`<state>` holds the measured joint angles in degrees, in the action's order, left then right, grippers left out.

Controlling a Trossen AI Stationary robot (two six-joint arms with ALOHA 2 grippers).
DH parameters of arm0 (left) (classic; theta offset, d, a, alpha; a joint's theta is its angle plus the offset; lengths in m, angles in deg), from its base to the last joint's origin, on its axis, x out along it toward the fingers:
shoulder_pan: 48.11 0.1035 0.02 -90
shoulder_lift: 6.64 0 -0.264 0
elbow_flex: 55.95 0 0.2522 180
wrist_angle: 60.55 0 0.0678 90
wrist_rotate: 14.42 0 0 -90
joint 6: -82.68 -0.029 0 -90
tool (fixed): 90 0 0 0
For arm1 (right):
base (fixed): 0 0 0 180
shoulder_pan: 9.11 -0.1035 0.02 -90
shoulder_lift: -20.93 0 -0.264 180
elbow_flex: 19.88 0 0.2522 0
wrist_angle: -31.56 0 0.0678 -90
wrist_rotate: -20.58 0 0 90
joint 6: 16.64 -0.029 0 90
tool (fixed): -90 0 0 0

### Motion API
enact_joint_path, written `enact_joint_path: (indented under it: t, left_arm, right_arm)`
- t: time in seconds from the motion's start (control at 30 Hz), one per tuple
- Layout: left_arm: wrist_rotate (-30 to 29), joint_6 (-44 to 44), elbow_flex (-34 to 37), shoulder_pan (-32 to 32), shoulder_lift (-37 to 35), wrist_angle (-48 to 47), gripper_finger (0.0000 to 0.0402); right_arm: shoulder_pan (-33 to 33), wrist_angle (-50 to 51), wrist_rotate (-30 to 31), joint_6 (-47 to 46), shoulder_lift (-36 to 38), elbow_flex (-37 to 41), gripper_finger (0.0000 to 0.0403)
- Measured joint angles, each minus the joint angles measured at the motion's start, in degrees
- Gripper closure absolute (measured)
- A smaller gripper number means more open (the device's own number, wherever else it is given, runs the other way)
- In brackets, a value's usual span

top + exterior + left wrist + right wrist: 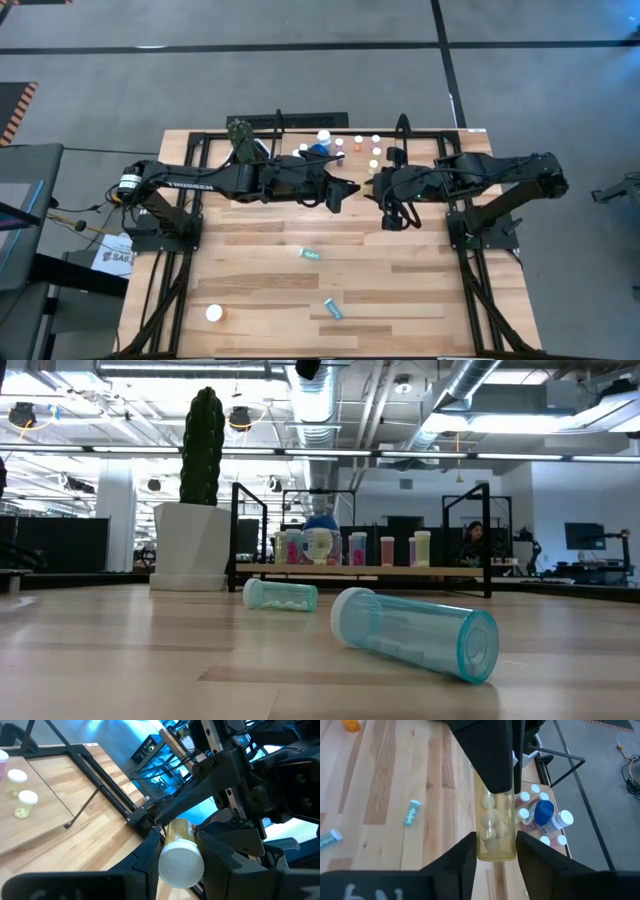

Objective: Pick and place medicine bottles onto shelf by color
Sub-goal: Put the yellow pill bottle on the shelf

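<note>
**Bottle mid-handover could drop**

Bottle [180, 852] hangs between both claws, above the worktop [400, 290] just beside the shelf [440, 140]. Left claw [172, 847] clamps its capped end; right claw [495, 845] straddles the base. Mistimed release drops it.

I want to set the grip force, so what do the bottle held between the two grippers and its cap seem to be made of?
Bottle body: probably clear, yellowish, glossy plastic, since pills show through its wall. Cap: likely opaque white plastic, matte, with a ridged edge. Left gripper and right gripper both flank it.
</note>
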<state>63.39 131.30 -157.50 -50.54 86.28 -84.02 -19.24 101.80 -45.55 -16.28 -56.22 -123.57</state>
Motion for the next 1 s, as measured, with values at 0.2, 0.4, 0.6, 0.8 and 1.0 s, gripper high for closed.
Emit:
enact_joint_path:
  t: [0.2, 0.4, 0.6, 0.8, 1.0]
  left_arm:
    - [0.0, 0.2, 0.0, 0.0, 0.0, 0.0, 0.0311]
    - [0.0, 0.5, 0.0, 0.0, 0.0, 0.0, 0.0312]
    - [0.0, 0.5, 0.0, 0.0, 0.0, 0.0, 0.0312]
    - [-0.1, 0.5, 0.0, 0.0, 0.0, 0.1, 0.0312]
    - [-0.2, 0.2, 0.0, 0.0, 0.0, 0.2, 0.0303]
  right_arm:
    - [0.0, -0.8, 0.0, 0.1, 0.0, 0.0, 0.024]
    - [0.2, -2.0, -1.5, 0.2, 0.0, 0.0, 0.0252]
    - [0.2, -1.9, -1.8, 0.3, 0.0, 0.0, 0.0272]
    - [0.2, -1.9, -1.9, 0.1, 0.0, 0.0, 0.0288]
    - [0.2, -2.3, -1.9, 0.1, 0.0, 0.0, 0.0287]
